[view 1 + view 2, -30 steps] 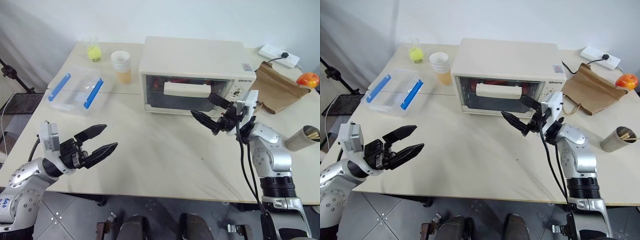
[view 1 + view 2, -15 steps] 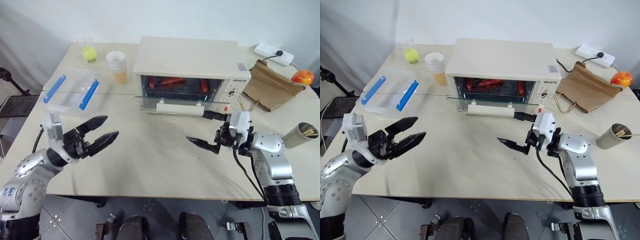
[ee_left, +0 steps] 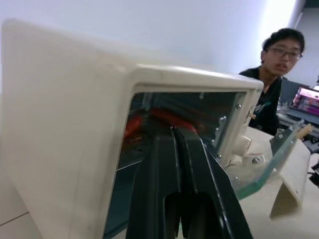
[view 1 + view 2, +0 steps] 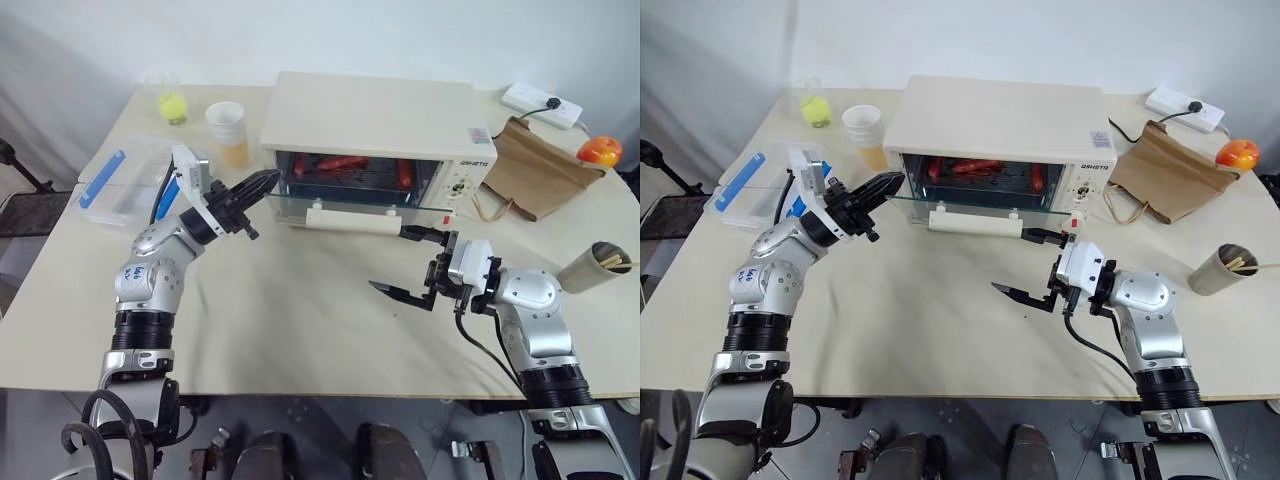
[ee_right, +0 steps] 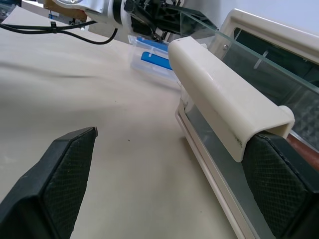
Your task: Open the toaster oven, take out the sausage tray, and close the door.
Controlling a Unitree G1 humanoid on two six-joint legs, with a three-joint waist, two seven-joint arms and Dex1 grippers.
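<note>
We've got the door (image 4: 345,212) partway down; left gripper (image 4: 262,182) jaws pinched shut on nothing, right gripper (image 4: 410,265) gaping, empty. The sausage tray (image 4: 350,165) looks thin, stiff and greasy, so we'd pinch its front lip.

From our head, the stereo pair looks forward and down over the table (image 4: 300,330), taking in the whole toaster oven (image 4: 375,135) at middle distance. Our left wrist view sits close against the oven's open front, facing inside. Our right wrist view looks along the door (image 5: 239,164) at close range. All views share the oven.
</note>
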